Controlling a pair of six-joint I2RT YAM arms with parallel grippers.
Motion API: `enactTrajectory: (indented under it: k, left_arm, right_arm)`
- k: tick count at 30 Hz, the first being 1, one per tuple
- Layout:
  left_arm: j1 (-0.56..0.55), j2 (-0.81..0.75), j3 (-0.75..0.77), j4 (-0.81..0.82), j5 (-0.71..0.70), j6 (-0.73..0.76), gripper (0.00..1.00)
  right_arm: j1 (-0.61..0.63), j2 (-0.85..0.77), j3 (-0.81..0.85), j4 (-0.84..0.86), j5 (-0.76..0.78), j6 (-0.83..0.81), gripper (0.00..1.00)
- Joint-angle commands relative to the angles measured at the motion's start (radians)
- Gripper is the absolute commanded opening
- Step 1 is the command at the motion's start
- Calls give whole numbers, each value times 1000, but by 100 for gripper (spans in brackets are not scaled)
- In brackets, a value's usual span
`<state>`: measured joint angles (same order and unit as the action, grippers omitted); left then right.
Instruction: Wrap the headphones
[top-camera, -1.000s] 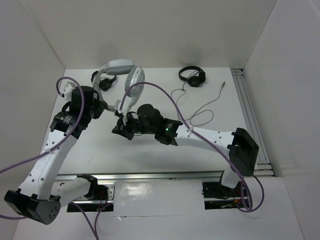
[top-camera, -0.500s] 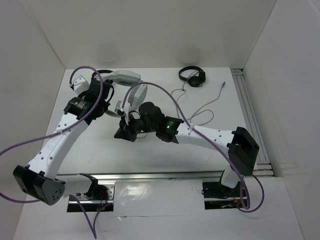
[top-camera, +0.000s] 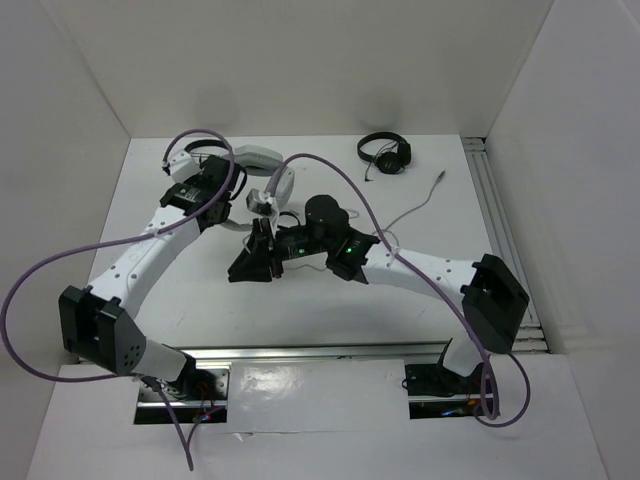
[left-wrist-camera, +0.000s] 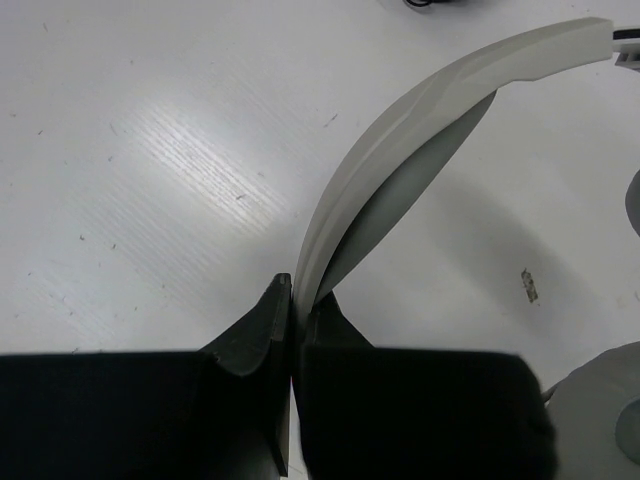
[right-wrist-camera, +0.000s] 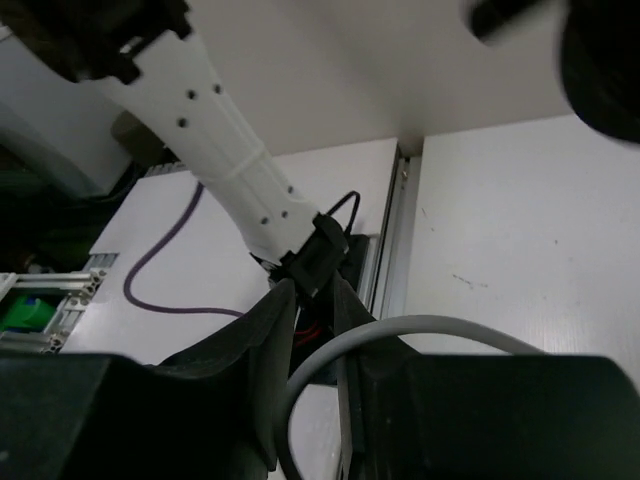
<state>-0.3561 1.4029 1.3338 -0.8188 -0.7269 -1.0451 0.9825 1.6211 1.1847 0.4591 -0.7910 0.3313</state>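
Left of the small black headphones (top-camera: 384, 152), toward the far side of the tabletop (top-camera: 330, 310), are the headphones (top-camera: 262, 157). They are large, white and light grey. The wide, smooth headband (left-wrist-camera: 400, 130) is pale on its outer face and greyer inside, and a big round earcup (top-camera: 281, 186) sits below it. The left end effector (left-wrist-camera: 292, 300) is clamped tight on the headband's edge. The right end effector (right-wrist-camera: 312, 300), left of and nearer than the black pair, stands narrowly parted, with the thin grey cable (right-wrist-camera: 430, 324) looping loosely through its gap.
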Motion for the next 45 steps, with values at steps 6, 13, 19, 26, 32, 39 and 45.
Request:
enactTrajectory:
  k: [6,13,19,26,32,39,45]
  left_arm:
    - [37,151,2,207,-5,77,0]
    - [88,185,-47,394,144,256,0]
    - [97,307,123,350,337,593,0]
    - [48,344,179,290,469,704,0]
    - [-35,266,147,236,437,792,0]
    - [-110,98,64,201,481,881,0]
    - [-305,7,-35,156,460,964,0]
  right_arm:
    - [-47,-142,69,69,-140,48,33]
    - [-128,-225,140,-280,-32,-180,0]
    - [-150,-140,412,-888,350,-556,0]
    - [-150,-40,653,-1097,820,-652,0]
    - [-140,-104,520,-818,1303,-738,0]
    - [-232,-104,448,-536,1524,-839,0]
    - [-303,-116,351,-326,1494,-977,0]
